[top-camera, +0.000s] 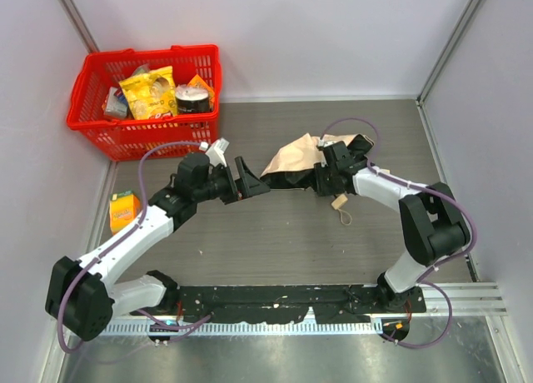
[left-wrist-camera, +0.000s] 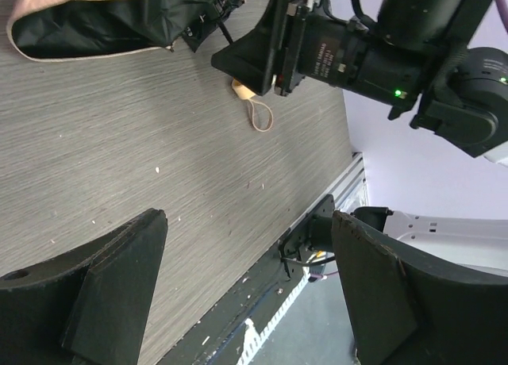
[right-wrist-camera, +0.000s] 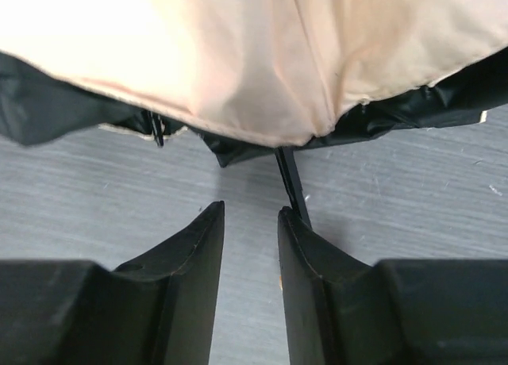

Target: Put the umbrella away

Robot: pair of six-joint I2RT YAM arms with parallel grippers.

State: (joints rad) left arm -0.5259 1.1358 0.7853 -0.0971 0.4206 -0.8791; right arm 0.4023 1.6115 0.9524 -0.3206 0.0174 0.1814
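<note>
The umbrella (top-camera: 291,158) lies half collapsed in the middle of the table, beige fabric on top and black lining underneath. Its cream handle (top-camera: 339,202) and loop cord rest just below the right gripper (top-camera: 316,176). In the right wrist view the canopy (right-wrist-camera: 238,55) fills the top. The thin black shaft (right-wrist-camera: 290,182) runs down beside the right finger, outside the narrow gap of the right gripper (right-wrist-camera: 250,210), which is open and holds nothing. The left gripper (top-camera: 252,181) hovers wide open, left of the canopy edge. Bare table and a black rail show between the fingertips of the left gripper (left-wrist-camera: 246,222).
A red basket (top-camera: 92,83) with snack packets and a tin stands at the back left. An orange box (top-camera: 124,210) lies by the left wall. Walls close in on three sides. A black rail (top-camera: 275,300) runs along the near edge.
</note>
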